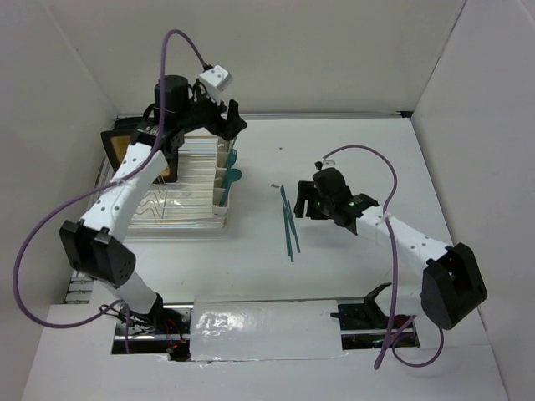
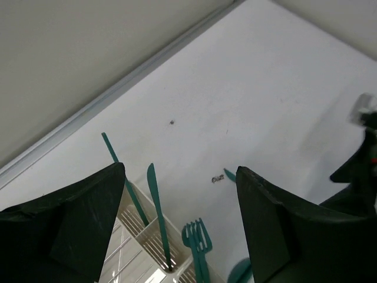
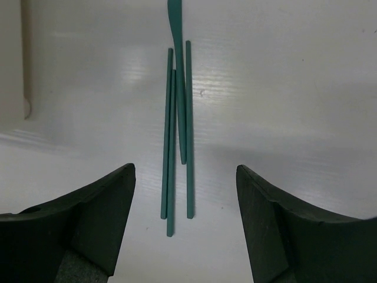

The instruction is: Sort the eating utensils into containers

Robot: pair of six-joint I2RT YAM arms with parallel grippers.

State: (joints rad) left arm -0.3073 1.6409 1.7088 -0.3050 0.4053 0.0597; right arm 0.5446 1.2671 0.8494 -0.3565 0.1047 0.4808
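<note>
Two fingers [image 3: 88,218] of the right gripper [image 3: 184,171] stand wide apart over a tight bundle of eating utensils [image 3: 178,118] lying flat, well apart from the containers [image 1: 223,180]. The left gripper [image 2: 181,170], likewise spread and empty, hovers above the containers, where a knife [image 2: 158,212] and fork [image 2: 196,233] stand. Light, stiff and slick, the bundled pieces probably want a mid-handle pinch, one at a time.

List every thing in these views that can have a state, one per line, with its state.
left gripper, open and empty, above the containers
right gripper, open and empty, over the loose utensils
loose utensils, lying flat side by side on the table
containers, partly filled
knife, standing in one compartment, leaning
forks, standing tines up in the containers
</note>
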